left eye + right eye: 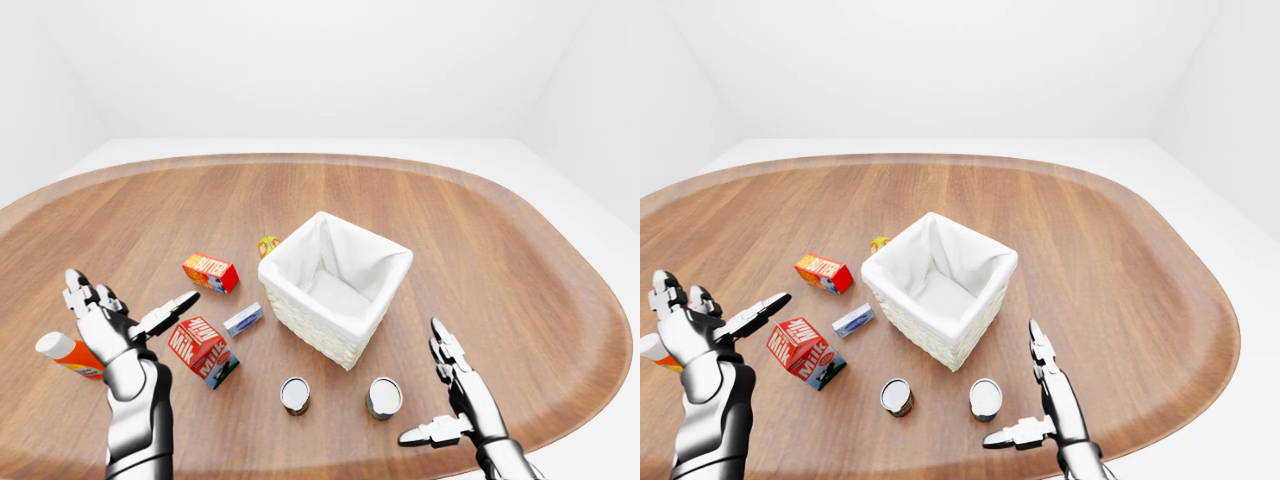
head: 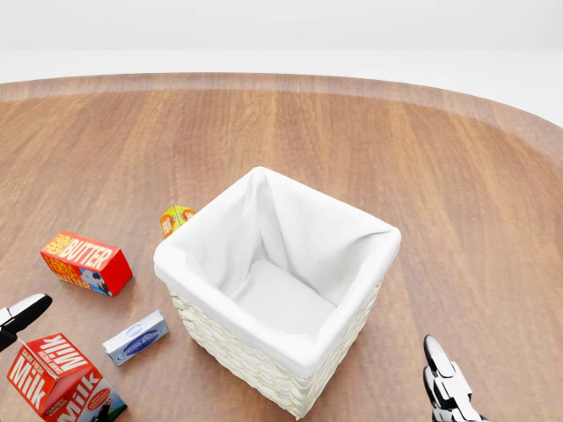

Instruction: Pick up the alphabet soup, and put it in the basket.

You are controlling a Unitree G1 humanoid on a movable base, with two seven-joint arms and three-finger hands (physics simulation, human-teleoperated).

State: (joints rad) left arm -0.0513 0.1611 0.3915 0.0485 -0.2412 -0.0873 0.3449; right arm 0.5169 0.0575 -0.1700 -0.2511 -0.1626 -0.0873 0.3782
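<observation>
On the wooden counter [image 1: 480,230] stood one wicker basket [image 1: 335,288] with a white liner. Two tin cans lay below it, one [image 1: 295,394] left, one [image 1: 384,397] right. There was one milk carton [image 1: 202,350], one butter box [image 1: 210,271], one small blue-and-white packet [image 1: 243,319], one small orange-yellow box [image 1: 267,245], and one orange-capped tube [image 1: 66,353].

Head view looks down close on the basket [image 2: 280,281]; eye views wider.
</observation>
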